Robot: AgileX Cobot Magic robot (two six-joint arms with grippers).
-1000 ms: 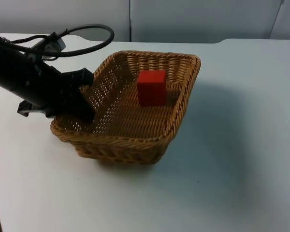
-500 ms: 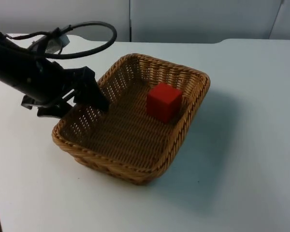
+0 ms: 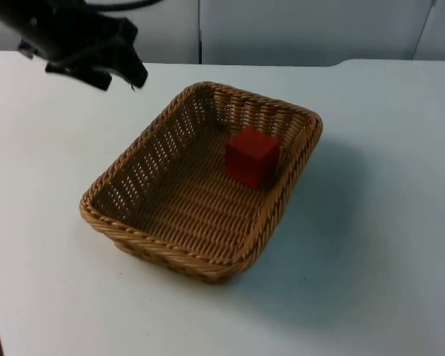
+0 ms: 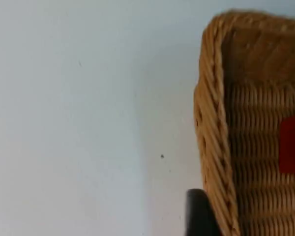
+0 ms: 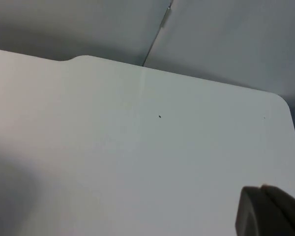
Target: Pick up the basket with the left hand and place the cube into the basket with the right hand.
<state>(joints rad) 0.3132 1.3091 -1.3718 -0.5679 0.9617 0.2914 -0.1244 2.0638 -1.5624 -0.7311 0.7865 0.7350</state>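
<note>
The rectangular woven wicker basket [image 3: 200, 182] sits flat on the white table top [image 3: 371, 245], turned at a slant, and the red cube [image 3: 251, 156] rests inside it, close against the wall of the basket on the far right side. The left gripper [image 3: 122, 70] hangs over the far left part of the table near the grey partition wall [image 3: 297, 30], well apart from the basket and holding nothing; whether its fingers are spread or closed I cannot tell. From the left wrist camera the basket's braided rim [image 4: 214, 128] runs beside a dark fingertip [image 4: 199, 214], with a patch of the red cube beyond it. The right wrist camera looks across bare table to the wall; the right gripper's state I cannot tell.
</note>
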